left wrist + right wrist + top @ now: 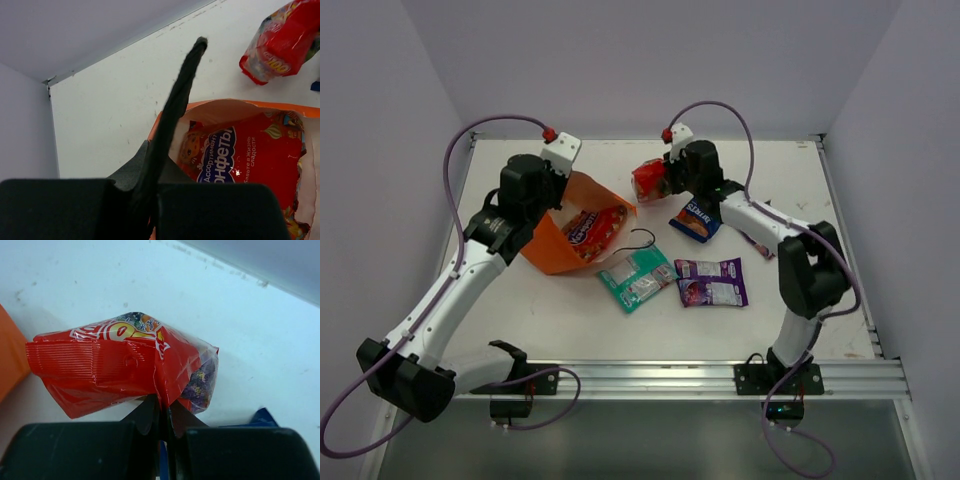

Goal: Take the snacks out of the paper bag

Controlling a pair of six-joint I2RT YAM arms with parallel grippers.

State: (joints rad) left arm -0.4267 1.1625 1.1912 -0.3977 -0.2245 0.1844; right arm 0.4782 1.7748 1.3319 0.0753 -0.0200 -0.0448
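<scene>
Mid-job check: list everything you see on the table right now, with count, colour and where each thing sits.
paper bag: one, orange, lying open left of centre on the table
cord handle: one loop, black, on the table at the bag's mouth
larger red packet: one, red, inside the bag
small red packet: one, red, far centre, held by the right gripper
blue-and-red packet: one, on the table beside the right arm
teal packet: one, teal, on the table in front of the bag's mouth
purple packet: one plainly in view, purple, just right of the teal one
left gripper: one, black, shut on the bag's other cord handle
right gripper: one, black, shut on the small red packet
</scene>
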